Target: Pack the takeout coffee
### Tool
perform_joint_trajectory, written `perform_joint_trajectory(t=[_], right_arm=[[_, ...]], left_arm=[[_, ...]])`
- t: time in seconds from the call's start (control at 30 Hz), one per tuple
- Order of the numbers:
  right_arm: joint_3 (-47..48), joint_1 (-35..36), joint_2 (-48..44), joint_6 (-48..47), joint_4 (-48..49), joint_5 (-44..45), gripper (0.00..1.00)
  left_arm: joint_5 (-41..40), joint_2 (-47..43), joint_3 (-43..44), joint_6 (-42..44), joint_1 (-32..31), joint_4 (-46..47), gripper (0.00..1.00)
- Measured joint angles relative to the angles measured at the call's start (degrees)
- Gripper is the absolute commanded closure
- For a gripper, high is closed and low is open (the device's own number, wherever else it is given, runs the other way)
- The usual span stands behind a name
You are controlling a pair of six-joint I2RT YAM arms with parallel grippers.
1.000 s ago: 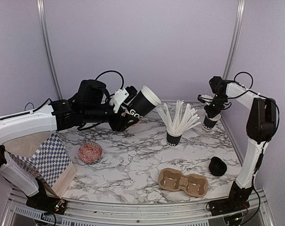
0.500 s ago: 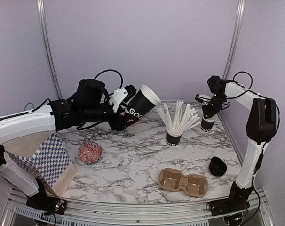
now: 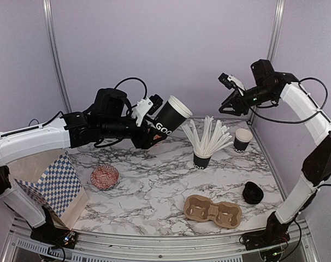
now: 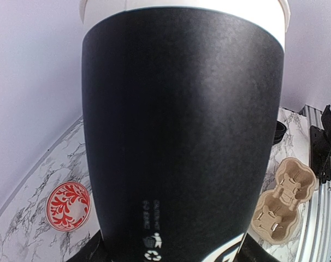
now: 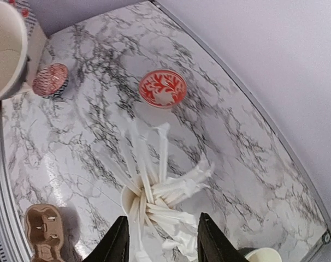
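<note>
Counting three coffee cups [image 3: 170, 119] [image 3: 242, 140], one pulp carrier [image 3: 212, 211].

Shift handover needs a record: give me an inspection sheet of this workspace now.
Surface: marble tabletop, no spills seen.
Job's things: one black cup held tilted in the air; second cup upright on the table; black lids stacked.
Clutter: stick cup, pulp carrier, red patterned dish, checked bag.
Grippers: left gripper shut on black cup; right gripper open, empty, aloft.
Cables: black loops on both arms.
Surroundings: lilac walls, metal posts.

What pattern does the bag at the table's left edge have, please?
The bag has a blue-and-white check, seen best in the top external view.
</note>
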Motion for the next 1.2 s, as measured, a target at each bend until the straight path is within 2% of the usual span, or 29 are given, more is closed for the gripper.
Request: perform_joint_trajectory(t=[0.23,0.4,0.53,0.67,0.7,0.83,0.93,0.97,1.2], right_arm=[[-2.9,10.1,-6.1,-6.2,1.0,-15.5,0.55],[-2.4,15.4,-5.3,-7.4,1.4,-18.5,0.58],[0.0,18.1,-2.7,-8.7,0.9,-19.3,0.74],[0.3,20.6,-1.6,-10.1,0.9,-18.9,0.97],[0.3,21.0,-1.7,-10.5,0.9,-18.8,1.0],[0.3,21.4,-1.8,-11.5,0.4,-18.2,1.0],[0.3,22.1,-1.9,-10.6,0.6,-17.0,1.0],[0.3,22.3,-1.9,-10.3,0.8,-16.0,1.0],[-7.4,27.3,-4.4,-10.2,3.5,-3.5,1.0]], left_arm=[[2.1,1.1,1.0,-1.4,0.0,0.0,0.43],[3.1,1.1,1.1,-1.8,0.0,0.0,0.43],[3.5,1.1,1.1,-1.9,0.0,0.0,0.43],[4.5,1.1,1.1,-1.8,-0.1,-1.0,0.43],[4.7,1.1,1.1,-1.8,-0.1,-1.3,0.41],[5.4,1.1,1.0,-1.8,-0.1,-1.7,0.22],[3.0,1.1,0.9,-2.0,0.0,-1.1,0.1],[1.6,0.9,0.5,-2.0,0.0,-0.9,0.03],[-10.5,-3.6,-3.8,-2.1,0.0,-1.9,0.01]])
